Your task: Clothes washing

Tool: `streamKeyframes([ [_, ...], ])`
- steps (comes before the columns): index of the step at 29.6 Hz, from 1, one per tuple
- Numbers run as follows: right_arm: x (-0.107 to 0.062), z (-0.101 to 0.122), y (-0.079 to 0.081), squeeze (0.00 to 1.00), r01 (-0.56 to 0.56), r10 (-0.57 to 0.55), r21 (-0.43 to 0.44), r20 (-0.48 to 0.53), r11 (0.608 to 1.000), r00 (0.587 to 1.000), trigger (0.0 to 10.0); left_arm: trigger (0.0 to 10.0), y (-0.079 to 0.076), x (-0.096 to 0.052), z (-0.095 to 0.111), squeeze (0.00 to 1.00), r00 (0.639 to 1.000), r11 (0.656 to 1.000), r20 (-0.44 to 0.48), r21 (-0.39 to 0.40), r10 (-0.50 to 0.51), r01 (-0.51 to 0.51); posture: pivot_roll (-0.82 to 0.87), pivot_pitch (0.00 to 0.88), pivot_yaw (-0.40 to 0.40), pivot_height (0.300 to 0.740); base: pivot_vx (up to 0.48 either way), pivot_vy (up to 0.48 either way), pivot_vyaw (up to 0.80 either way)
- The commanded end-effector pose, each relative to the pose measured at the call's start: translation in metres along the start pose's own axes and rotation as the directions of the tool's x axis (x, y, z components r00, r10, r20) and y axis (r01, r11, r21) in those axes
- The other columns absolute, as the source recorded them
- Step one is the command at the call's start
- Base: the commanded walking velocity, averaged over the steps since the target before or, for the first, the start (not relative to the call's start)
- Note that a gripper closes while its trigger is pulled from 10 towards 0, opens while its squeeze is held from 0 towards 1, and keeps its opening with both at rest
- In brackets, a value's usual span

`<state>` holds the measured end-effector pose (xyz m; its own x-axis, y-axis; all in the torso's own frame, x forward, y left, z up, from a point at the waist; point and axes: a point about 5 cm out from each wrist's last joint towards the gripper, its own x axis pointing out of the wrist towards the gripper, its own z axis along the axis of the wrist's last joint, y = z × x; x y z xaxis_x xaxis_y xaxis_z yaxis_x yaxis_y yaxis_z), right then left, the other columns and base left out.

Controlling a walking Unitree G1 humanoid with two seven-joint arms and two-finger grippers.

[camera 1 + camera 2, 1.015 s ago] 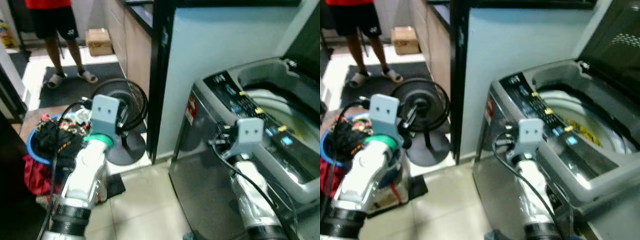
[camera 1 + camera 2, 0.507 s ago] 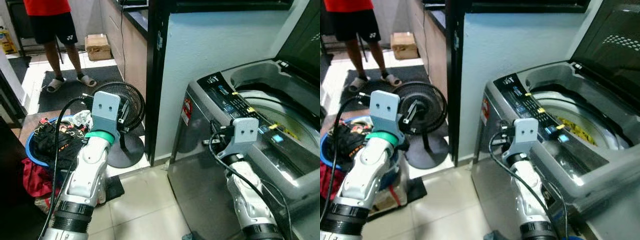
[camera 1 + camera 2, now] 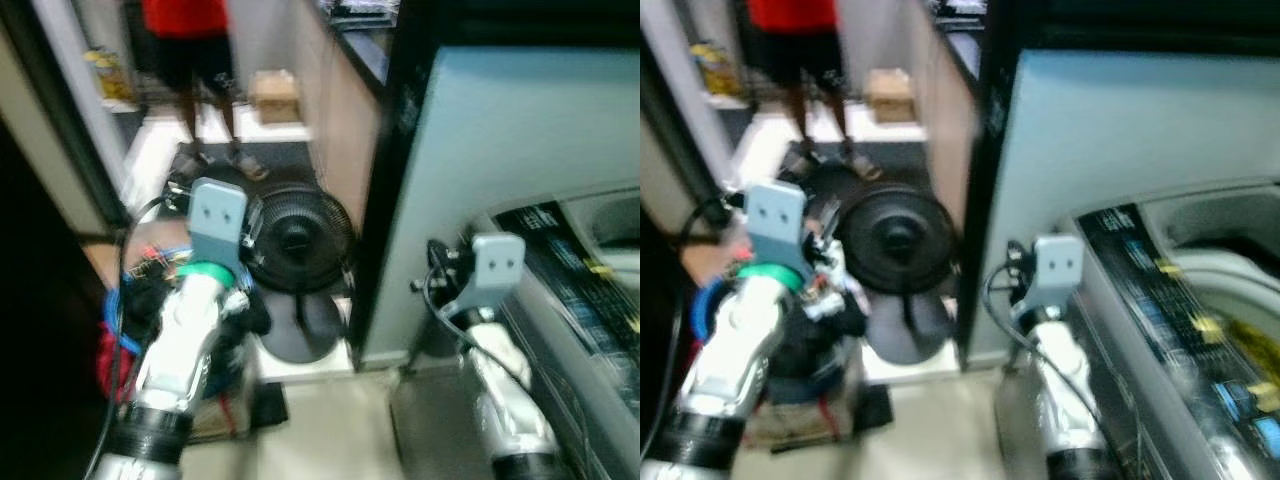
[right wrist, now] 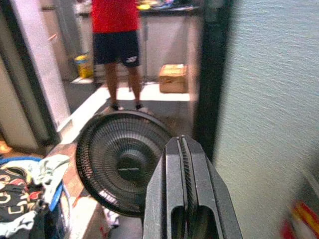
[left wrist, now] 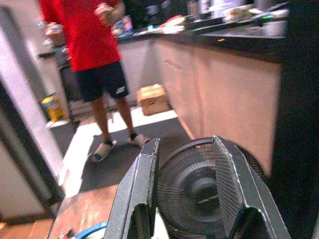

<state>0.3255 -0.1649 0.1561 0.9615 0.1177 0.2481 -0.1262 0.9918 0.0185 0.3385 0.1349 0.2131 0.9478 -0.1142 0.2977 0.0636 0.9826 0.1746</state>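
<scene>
One black floor fan between, seemingly, laundry basket and washing machine.

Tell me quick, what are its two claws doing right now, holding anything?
Left gripper: open, holding nothing, pointed toward the floor fan.
Right gripper: shut, with nothing between its fingers.
</scene>
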Motion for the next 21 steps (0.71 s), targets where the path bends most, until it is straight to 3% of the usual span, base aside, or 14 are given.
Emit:
streamKeyframes([
  [1, -0.0008, -0.0017, 0.0022, 0.0, -0.002, 0.002, 0.012, -0.002, 1.0, 1.0, 10.0, 10.0, 0.0047, -0.0023, -0.0047, 0.0, 1.0, 1.0, -0.014, 0.018, 0.011, -0.011, 0.06, 0.0, 0.007, 0.74, 0.48, 0.0, 0.79],
  [15, -0.0007, -0.0037, 0.007, 0.0, -0.024, 0.025, 0.011, -0.01, 1.0, 1.0, 10.0, 10.0, 0.0047, -0.0021, -0.0066, 0.0, 1.0, 1.0, -0.019, 0.02, 0.008, -0.008, 0.06, 0.0, 0.011, 0.74, 0.48, 0.0, 0.06],
  [19, -0.0013, -0.0041, 0.0069, 0.0, -0.035, 0.035, 0.014, -0.011, 0.999, 0.999, 10.0, 10.0, 0.004, -0.0019, -0.0072, 0.0, 1.0, 1.0, -0.02, 0.018, 0.008, -0.007, 0.06, 0.0, 0.01, 0.74, 0.48, 0.0, 0.79],
  [21, -0.0011, -0.0043, 0.0061, 0.0, -0.023, 0.023, 0.007, -0.013, 1.0, 1.0, 10.0, 10.0, 0.0039, -0.0019, -0.0082, 0.0, 1.0, 1.0, -0.027, 0.015, 0.011, -0.01, 0.06, 0.0, 0.01, 0.74, 0.351, 0.0, 0.0],
])
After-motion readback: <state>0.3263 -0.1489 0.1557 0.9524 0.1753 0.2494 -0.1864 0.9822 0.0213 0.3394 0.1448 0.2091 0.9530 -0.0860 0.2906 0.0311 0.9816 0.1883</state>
